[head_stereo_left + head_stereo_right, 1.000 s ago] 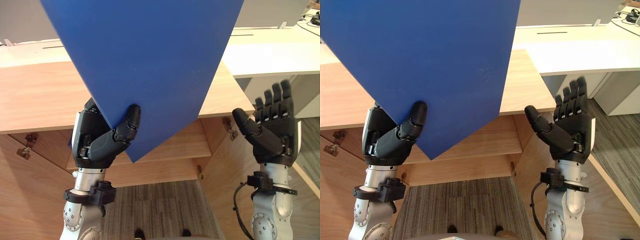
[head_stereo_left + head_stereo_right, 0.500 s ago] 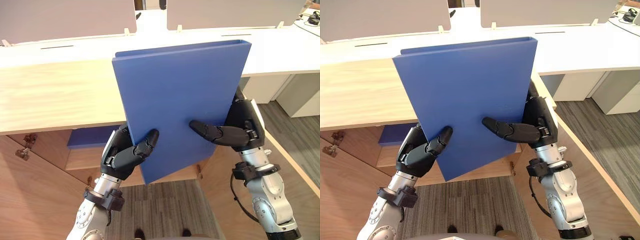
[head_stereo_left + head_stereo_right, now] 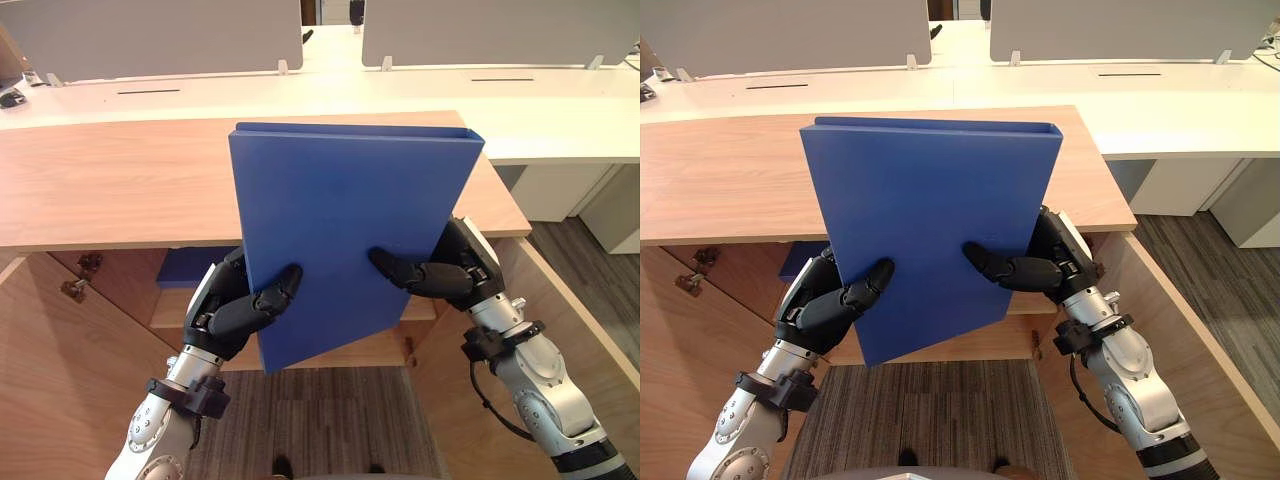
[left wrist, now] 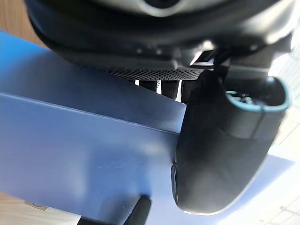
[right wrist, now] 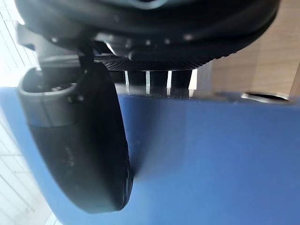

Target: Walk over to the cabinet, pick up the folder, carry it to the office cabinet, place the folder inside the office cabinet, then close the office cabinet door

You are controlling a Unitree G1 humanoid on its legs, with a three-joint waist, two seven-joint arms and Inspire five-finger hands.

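while the blue folder (image 3: 350,215) is held upright before the open wooden cabinet (image 3: 110,185), the left hand (image 3: 232,308) and right hand (image 3: 447,272) each pinch a lower edge, thumbs in front. it looks stiff, light and smooth; slippage is possible, so a two-sided edge grip suits.

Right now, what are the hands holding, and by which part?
The blue folder, held by both: the left hand pinches its lower left edge, the right hand its lower right edge, thumbs on the front cover.
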